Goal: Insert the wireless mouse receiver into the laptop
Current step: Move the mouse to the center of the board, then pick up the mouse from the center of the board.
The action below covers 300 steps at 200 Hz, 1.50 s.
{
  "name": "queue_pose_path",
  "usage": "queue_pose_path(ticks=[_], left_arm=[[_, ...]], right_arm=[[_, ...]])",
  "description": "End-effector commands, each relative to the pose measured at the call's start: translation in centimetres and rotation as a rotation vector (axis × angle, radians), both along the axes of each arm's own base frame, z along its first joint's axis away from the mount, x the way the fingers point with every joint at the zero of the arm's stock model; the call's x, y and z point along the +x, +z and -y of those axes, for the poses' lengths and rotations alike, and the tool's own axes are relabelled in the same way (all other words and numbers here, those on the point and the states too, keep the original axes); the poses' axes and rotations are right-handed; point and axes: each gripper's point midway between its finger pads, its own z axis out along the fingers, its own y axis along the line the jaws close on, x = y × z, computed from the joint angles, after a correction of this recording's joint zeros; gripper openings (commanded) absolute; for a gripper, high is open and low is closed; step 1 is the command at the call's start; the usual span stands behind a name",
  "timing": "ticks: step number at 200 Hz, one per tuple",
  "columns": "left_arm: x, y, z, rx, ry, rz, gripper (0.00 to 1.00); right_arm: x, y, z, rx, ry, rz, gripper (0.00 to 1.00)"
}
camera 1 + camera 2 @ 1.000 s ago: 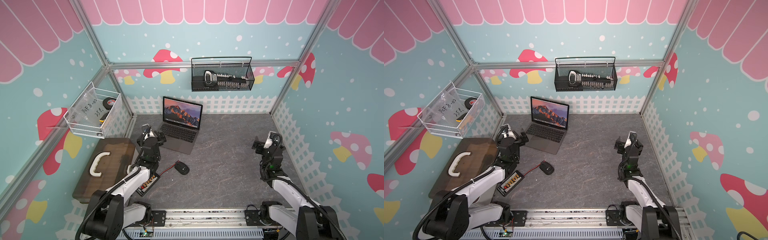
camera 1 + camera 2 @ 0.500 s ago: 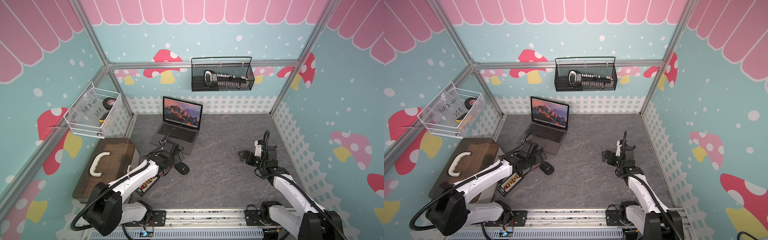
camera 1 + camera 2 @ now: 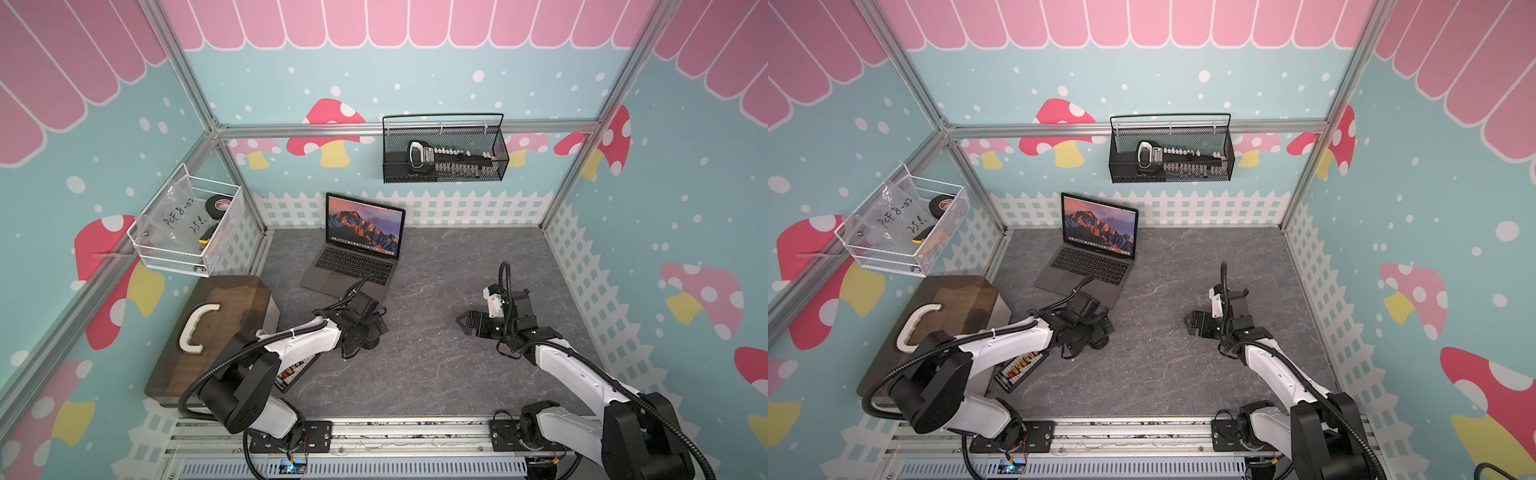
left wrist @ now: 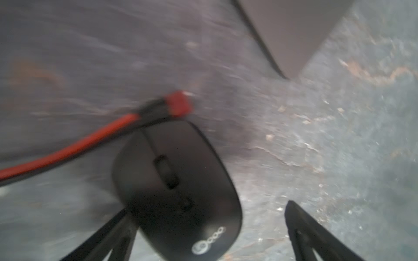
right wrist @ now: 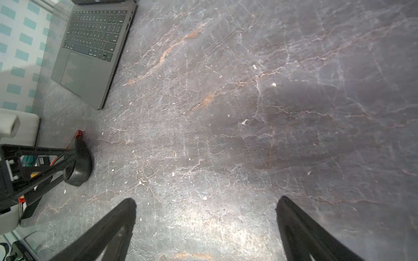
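L gripper [image 4: 209, 208] spread wide by glossy black oval mouse [image 4: 176, 189]; R gripper [image 5: 207, 200] spread too, over veined grey table [image 5: 248, 101]. Slim matte-grey laptop [image 3: 353, 268] back-left, lid up. Receiver can't be made out.

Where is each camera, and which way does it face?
Top views: high over the base rail, facing down at the table; left arm, right arm show.
Left wrist: behind the open left hand, facing down at the mouse.
Right wrist: behind the open right hand, facing the table and left hand.
Shared: both wrist views catch laptop and red-tipped plug.
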Motion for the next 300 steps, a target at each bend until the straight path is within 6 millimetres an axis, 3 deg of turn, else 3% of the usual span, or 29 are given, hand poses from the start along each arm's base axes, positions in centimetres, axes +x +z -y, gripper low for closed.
queue_pose_path(ticks=[1,27,45,77,100,116,136,163,196,237,260,300], left_arm=[[0.3,0.2,4.2,-0.072,-0.112,0.006,0.99],[0.0,0.5,8.1,-0.103,-0.22,0.004,0.99],[0.1,1.1,8.5,-0.083,-0.228,0.023,0.99],[0.5,4.8,5.3,-0.045,-0.12,0.152,0.99],[0.0,7.0,0.9,0.036,-0.03,0.227,1.0],[-0.5,7.1,-3.3,0.109,0.033,0.21,1.0],[-0.8,6.4,-7.8,0.076,0.151,0.177,1.0],[-0.5,6.0,-10.5,-0.115,0.238,0.198,1.0],[-0.8,6.4,-12.6,-0.127,0.237,0.234,1.0],[-0.5,6.9,-14.2,-0.064,0.239,0.274,1.0],[-0.3,7.7,-14.0,-0.069,0.213,0.306,1.0],[0.3,9.5,-12.0,-0.192,0.141,0.378,1.0]], right_arm=[[0.0,0.5,-0.9,-0.033,0.062,0.027,0.98],[-0.5,0.3,-2.3,-0.048,0.13,0.031,0.98],[-0.7,0.3,-3.3,-0.056,0.183,0.045,0.98],[-1.1,0.5,-6.2,-0.102,0.337,0.091,0.96],[-0.8,0.7,-9.0,-0.138,0.424,0.155,0.94],[-0.4,0.7,-11.3,-0.179,0.491,0.204,0.93],[0.6,0.0,-14.0,-0.245,0.56,0.251,0.9],[2.7,-0.5,-16.6,-0.353,0.581,0.315,0.89],[3.3,-1.3,-18.7,-0.381,0.641,0.393,0.89],[2.3,-2.2,-21.5,-0.339,0.747,0.41,0.89],[2.3,-3.1,-22.5,-0.341,0.748,0.416,0.89],[2.7,-4.0,-22.6,-0.382,0.691,0.449,0.86]])
